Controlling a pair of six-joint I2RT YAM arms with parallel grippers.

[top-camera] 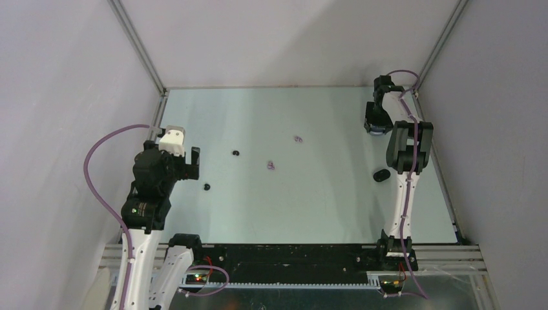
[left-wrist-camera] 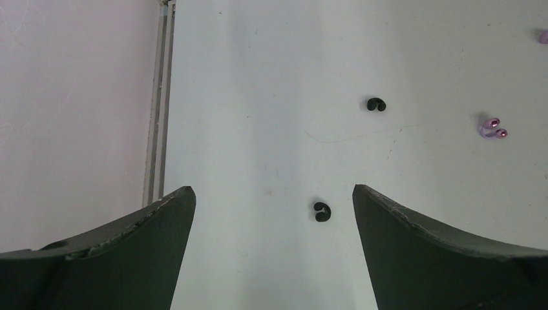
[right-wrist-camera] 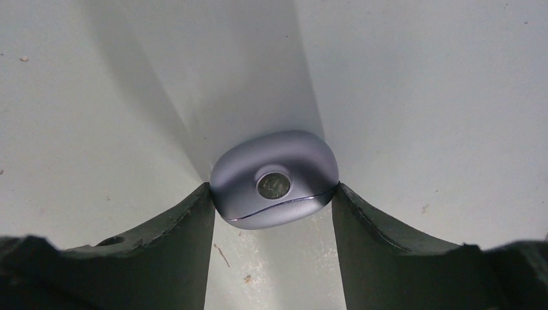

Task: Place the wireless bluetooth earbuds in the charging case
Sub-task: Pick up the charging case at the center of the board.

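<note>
The grey-purple oval charging case (right-wrist-camera: pixel 274 174) lies closed on the table at the far right. My right gripper (right-wrist-camera: pixel 271 194) is down over it, both fingertips pressed against its sides; from above, this gripper (top-camera: pixel 376 128) covers most of the case. Two black earbuds (left-wrist-camera: pixel 321 211) (left-wrist-camera: pixel 375 104) lie on the table below my left gripper (left-wrist-camera: pixel 273 194), which hangs open well above them, the nearer bud between its fingers. A pale purple earbud (left-wrist-camera: pixel 492 127) lies to the right. From above, the purple buds (top-camera: pixel 297 139) (top-camera: pixel 271 165) sit mid-table.
A black oval case (top-camera: pixel 381 174) lies beside the right arm's forearm. Metal frame rails (top-camera: pixel 158 110) border the table on the left and right, with walls behind.
</note>
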